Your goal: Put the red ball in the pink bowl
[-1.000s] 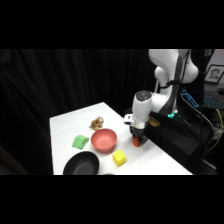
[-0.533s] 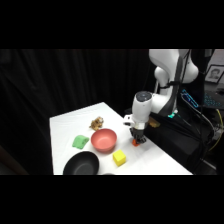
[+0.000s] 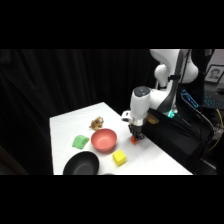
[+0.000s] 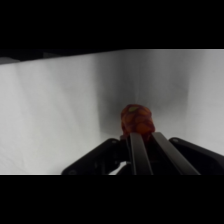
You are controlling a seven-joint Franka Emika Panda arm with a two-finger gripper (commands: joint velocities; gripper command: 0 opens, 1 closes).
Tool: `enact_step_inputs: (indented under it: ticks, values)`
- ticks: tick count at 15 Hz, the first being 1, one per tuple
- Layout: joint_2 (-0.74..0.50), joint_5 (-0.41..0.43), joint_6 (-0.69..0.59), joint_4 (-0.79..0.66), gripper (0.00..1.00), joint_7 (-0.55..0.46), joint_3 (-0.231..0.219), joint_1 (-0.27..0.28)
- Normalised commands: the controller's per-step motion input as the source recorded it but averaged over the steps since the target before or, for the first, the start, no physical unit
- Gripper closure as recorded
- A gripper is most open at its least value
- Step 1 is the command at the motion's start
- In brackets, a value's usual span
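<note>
**Op:** I see the small red-orange round ball [image 4: 135, 119] right of centre in my wrist picture, held between the tips of the two dark fingers [image 4: 140, 150], being lifted off the white table [image 4: 55, 110]. In the side picture the ball [image 3: 134, 140] shows as an orange spot at the very bottom of the white arm's gripper [image 3: 135, 136], right of centre in the frame.

**Desk:** Is it gripped?

**Op:** The fingers stand close together with the ball at their tips, and they clamp it. The ball is being lifted off the table.

**Desk:** And the target?

**Op:** The round salmon-pink bowl [image 3: 103, 139] with the smooth inside sits left of the gripper, near the frame's middle, apart from the ball. Just below and right of it lies a yellow cube [image 3: 119, 158]. A small brownish lumpy object [image 3: 96, 122] is above the bowl, a green block [image 3: 80, 142] to its left, and a larger black bowl [image 3: 80, 164] at lower left, near the table's front edge.

**Desk:** Arm?

**Op:** It comes down from the upper right, wrist upright over the ball.
</note>
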Motion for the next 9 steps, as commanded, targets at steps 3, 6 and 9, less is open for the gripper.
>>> enact_step_inputs:
  ticks: [3, 6, 9]
  values:
    - [-0.44, -0.114, -0.34, -0.09, 0.97, -0.02, 0.073, -0.096]
    - [-0.46, -0.125, -0.34, -0.06, 0.97, -0.04, 0.133, -0.177]
    - [-0.49, -0.096, -0.34, -0.07, 0.97, -0.07, 0.172, -0.215]
